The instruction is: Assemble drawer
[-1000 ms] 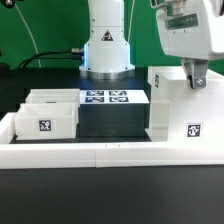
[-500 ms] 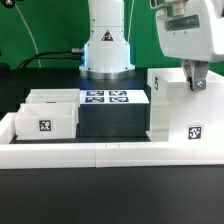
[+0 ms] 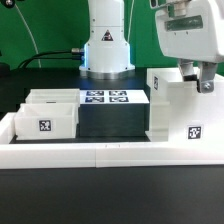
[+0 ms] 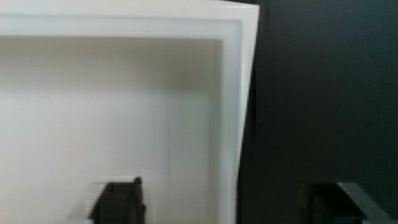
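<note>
Black tabletop (image 3: 110, 195) is holding the casing (image 3: 180, 112) at the frame's right, with the trays (image 3: 50, 112) at left. Partly open, the gripper (image 3: 201, 84) is hovering, fingers (image 4: 119, 200) straddling the casing's wall; rising clear of it next seems wise.

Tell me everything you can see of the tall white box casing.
The casing is a tall white box, plastic by its look. It stands upright on the black table at the exterior view's right, inside the low white rail. Black-and-white square tags show on two of its faces. The open gripper straddles its top edge, one finger on each side of a wall, neither clearly touching it.
</note>
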Motion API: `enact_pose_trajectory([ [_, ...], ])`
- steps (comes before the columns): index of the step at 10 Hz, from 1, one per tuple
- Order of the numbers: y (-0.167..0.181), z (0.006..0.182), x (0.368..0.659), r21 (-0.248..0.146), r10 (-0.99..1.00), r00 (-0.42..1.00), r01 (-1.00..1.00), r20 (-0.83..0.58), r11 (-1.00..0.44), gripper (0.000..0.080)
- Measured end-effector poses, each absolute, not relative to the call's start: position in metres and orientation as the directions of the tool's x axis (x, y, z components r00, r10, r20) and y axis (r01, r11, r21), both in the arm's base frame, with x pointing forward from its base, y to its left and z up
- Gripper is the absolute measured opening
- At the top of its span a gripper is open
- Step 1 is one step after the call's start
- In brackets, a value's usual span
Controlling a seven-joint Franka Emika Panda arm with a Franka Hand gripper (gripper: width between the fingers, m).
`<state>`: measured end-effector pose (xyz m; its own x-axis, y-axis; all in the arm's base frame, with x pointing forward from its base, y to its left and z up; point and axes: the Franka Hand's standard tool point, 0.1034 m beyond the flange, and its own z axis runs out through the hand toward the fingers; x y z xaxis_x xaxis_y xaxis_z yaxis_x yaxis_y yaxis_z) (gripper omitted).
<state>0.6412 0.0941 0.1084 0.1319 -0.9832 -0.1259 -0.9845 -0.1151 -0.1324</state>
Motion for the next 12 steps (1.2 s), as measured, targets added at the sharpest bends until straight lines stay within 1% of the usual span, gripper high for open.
enact_pose_trajectory([
  [1,0.095,0.108,0.641,-0.133,-0.983,0.137,-0.984,-0.125,-0.121,0.0565],
  [2,0.095,0.108,0.641,-0.133,-0.982,0.141,-0.983,-0.125,-0.124,0.0632],
  [3,0.096,0.108,0.641,-0.134,-0.982,0.145,-0.983,-0.124,-0.128,0.0632],
  [4,0.096,0.11,0.64,-0.13,-0.975,0.185,-0.977,-0.122,-0.169,0.0644],
  [5,0.096,0.122,0.633,-0.109,-0.951,0.283,-0.957,-0.126,-0.271,0.0644],
  [7,0.089,0.14,0.626,-0.099,-0.886,0.445,-0.895,-0.132,-0.435,0.0649],
  [8,0.085,0.147,0.624,-0.097,-0.872,0.469,-0.883,-0.141,-0.46,0.0649],
  [9,0.085,0.152,0.625,-0.106,-0.872,0.47,-0.882,-0.138,-0.458,0.0649],
  [10,0.087,0.148,0.624,-0.101,-0.871,0.472,-0.881,-0.14,-0.461,0.0649],
  [12,0.086,0.146,0.623,-0.12,-0.767,0.631,-0.776,-0.118,-0.619,0.0649],
])
